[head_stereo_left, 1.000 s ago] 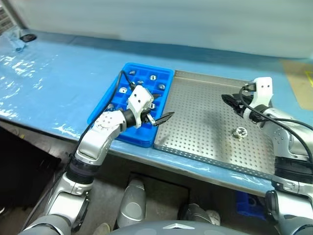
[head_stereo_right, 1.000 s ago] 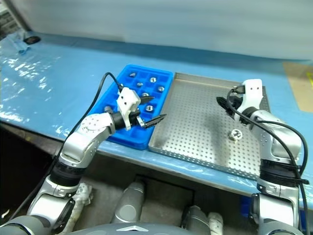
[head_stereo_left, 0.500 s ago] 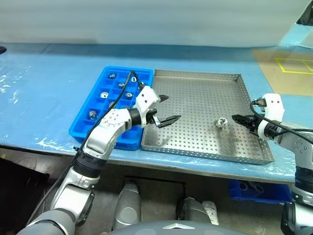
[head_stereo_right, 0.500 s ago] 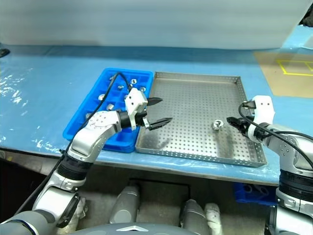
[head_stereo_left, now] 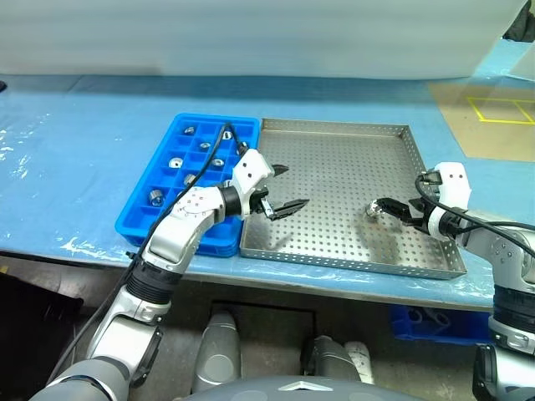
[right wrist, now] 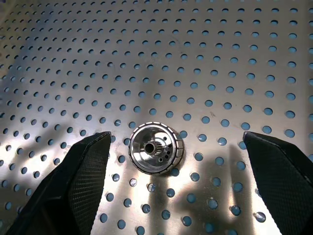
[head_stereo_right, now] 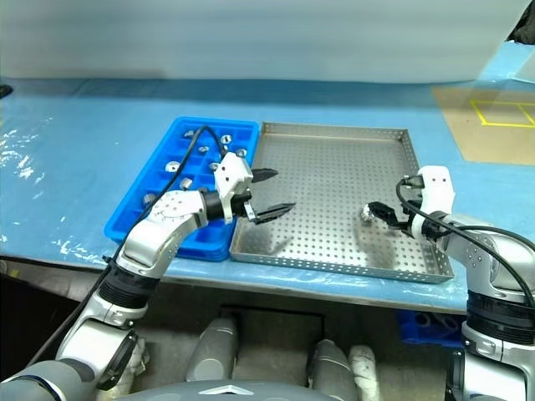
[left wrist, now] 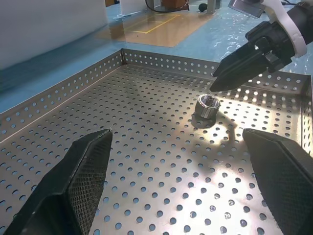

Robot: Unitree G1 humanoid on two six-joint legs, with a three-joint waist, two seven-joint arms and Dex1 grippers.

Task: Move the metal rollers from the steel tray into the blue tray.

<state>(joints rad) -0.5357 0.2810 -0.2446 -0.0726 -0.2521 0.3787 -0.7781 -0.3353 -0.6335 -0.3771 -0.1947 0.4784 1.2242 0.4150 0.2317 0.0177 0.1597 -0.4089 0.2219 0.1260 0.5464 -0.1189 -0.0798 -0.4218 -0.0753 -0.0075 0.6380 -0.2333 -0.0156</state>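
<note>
One metal roller (head_stereo_left: pixel 375 210) lies on the steel tray (head_stereo_left: pixel 334 159), toward four o'clock of its floor. About seven rollers (head_stereo_left: pixel 176 162) sit in the blue tray (head_stereo_left: pixel 146 225), though the left arm hides some compartments. The right end effector (right wrist: pixel 166 186) is spread wide around the roller, untouching. The left end effector (head_stereo_left: pixel 282 187) hangs released, empty, over the steel tray's nine o'clock edge.

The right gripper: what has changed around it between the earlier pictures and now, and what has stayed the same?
The right gripper has come down toward the last roller on the steel tray and opened its fingers wide; in the right wrist view the roller lies between them, not yet gripped. The roller lies loose on the tray as before. The left gripper stays open by the blue tray, holding nothing.
</note>
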